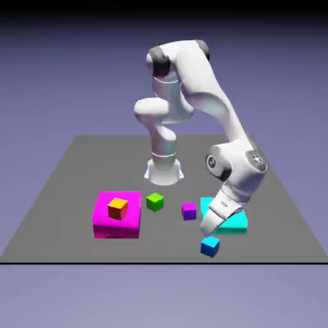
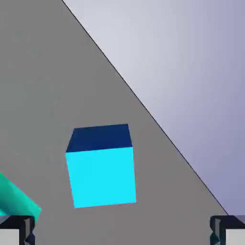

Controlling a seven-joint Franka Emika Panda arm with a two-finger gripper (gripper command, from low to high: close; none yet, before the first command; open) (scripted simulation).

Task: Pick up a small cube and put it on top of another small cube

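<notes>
Claw [image 2: 122,229] hangs tilted just above the small blue cube [image 2: 101,177], its two fingers spread wide with nothing between the tips and no contact on the cube. Small marks show on the white hand and wrist above the claw, too tiny to read; the cubes are plain. Farther from the claw, toward the exterior view's left, the small green cube [image 1: 155,202] rests on the grey surface [image 1: 160,246], with the purple cube [image 1: 189,211] between. Right behind the claw lies the cyan slab [image 1: 235,223]; well apart, a magenta slab [image 1: 118,229] bears the orange cube [image 1: 118,209].
</notes>
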